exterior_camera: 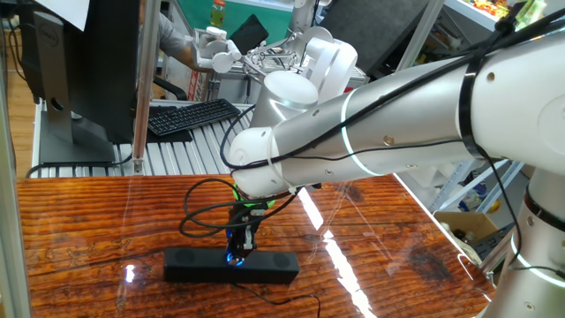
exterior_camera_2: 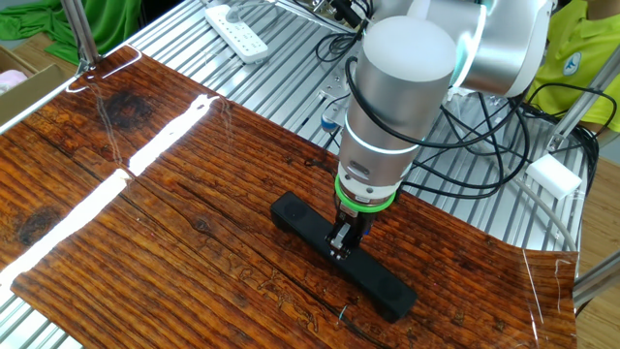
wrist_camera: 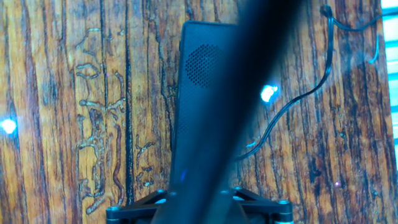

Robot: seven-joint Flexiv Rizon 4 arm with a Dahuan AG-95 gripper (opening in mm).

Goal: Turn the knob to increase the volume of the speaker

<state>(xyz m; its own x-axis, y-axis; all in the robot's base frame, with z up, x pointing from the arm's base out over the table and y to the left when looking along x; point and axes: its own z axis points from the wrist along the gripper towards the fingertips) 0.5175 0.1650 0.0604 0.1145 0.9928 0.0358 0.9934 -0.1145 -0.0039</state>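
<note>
The speaker (exterior_camera: 194,265) is a long black bar lying flat on the wooden table; it also shows in the other fixed view (exterior_camera_2: 291,211) and in the hand view (wrist_camera: 199,93). The knob (exterior_camera: 234,258) shows only as a blue glow at the bar's middle, between my fingers. My gripper (exterior_camera: 238,246) points straight down onto the bar's centre (exterior_camera_2: 341,242) and is closed round the knob. In the hand view the gripper (wrist_camera: 194,202) sits at the bottom edge with blue light on its fingertips; the knob itself is hidden there behind a blurred dark cable.
The speaker's thin cable (wrist_camera: 292,99) trails over the wood beside it. A black cable loop (exterior_camera: 199,208) hangs by the wrist. A keyboard (exterior_camera: 190,115) and monitor (exterior_camera: 79,71) stand on the metal slats behind. A white power strip (exterior_camera_2: 240,34) lies on the slats.
</note>
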